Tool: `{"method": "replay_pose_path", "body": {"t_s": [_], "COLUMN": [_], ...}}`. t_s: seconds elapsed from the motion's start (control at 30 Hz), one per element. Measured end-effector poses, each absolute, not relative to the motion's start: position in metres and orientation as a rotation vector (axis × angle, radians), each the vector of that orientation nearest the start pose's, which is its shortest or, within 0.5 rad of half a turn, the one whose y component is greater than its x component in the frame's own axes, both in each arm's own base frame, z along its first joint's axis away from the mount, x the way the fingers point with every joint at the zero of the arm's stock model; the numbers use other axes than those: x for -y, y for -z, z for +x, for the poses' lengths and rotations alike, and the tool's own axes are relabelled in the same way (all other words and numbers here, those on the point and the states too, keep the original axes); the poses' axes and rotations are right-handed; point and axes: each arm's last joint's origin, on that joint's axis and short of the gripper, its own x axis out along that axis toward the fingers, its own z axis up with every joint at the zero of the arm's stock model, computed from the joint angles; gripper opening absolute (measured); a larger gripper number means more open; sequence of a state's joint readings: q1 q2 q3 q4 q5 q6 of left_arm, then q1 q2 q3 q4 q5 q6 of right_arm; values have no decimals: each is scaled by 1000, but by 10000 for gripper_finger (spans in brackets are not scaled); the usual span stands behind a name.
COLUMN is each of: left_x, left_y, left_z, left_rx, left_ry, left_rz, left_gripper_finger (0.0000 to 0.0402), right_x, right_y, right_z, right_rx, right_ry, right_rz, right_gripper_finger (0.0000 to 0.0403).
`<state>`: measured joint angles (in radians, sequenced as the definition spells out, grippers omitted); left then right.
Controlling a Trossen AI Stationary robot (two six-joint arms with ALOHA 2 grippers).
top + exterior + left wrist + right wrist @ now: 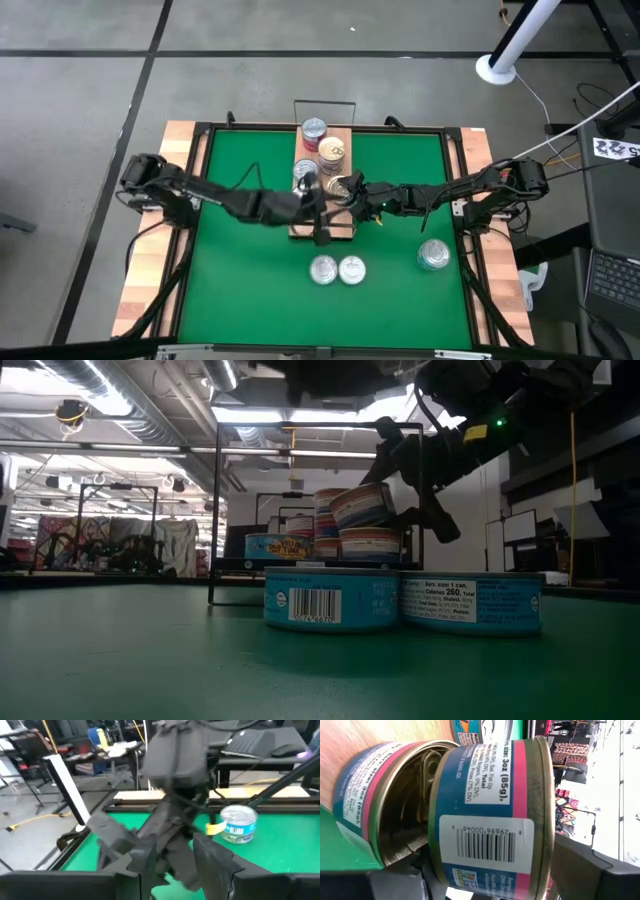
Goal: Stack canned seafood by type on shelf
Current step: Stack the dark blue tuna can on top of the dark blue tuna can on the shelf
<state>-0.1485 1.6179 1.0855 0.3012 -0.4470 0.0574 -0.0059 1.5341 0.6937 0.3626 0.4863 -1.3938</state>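
Observation:
The shelf (346,132) is a wood-grain board lying across the middle of the green mat, with a wire rail (325,101) at its far end. A silver tin (314,128), a cream-gold tin (333,150) and another silver tin (305,171) stand on it. My right gripper (350,189) is shut on a blue-and-pink labelled tin (362,505), just above a like tin (370,545) on the shelf. My left gripper (322,222) hovers open over the shelf's near end, pointing toward the right arm. My right gripper pinches the blue-and-pink tin (490,820) between its two fingers (580,865), which seem to sit on the tin's two flat ends. It comes nearly level from the table's right. The tin is tilted over the like tin (380,800); whether the two touch I cannot tell.
Two blue-labelled tins (323,269) (352,269) stand side by side on the mat near the front edge. A larger silver tin (433,254) stands to their right. The mat's left half is bare green.

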Motion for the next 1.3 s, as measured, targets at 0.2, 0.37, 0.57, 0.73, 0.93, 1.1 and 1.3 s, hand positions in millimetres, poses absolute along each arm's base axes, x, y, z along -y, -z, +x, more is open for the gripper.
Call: {"method": "replay_pose_path", "body": {"t_s": [0.2, 0.37, 0.57, 0.73, 0.93, 1.1, 1.3], "left_x": [2, -31, -59, -67, -75, -75, -76], "left_y": [-281, -287, -270, -250, -239, -236, -232], "left_z": [353, 329, 316, 326, 330, 331, 337], "left_rx": [-309, -447, -580, -626, -643, -646, -632], "left_ry": [-215, -303, -394, -387, -428, -433, -404], "left_rz": [99, -40, -468, -673, -779, -847, -899], "left_gripper_finger": [124, 124, 124, 124, 124, 124, 124], "right_x": [15, 16, 16, 16, 16, 16, 16], "right_y": [-182, -182, -182, -182, -183, -182, -183], "right_z": [301, 301, 301, 301, 301, 301, 301], "right_rx": [-735, -734, -734, -733, -732, -732, -731], "right_ry": [77, 78, 78, 80, 79, 79, 79], "right_rz": [-1450, -1450, -1449, -1449, -1449, -1449, -1449], "right_gripper_finger": [280, 280, 280, 280, 280, 280, 280]}}
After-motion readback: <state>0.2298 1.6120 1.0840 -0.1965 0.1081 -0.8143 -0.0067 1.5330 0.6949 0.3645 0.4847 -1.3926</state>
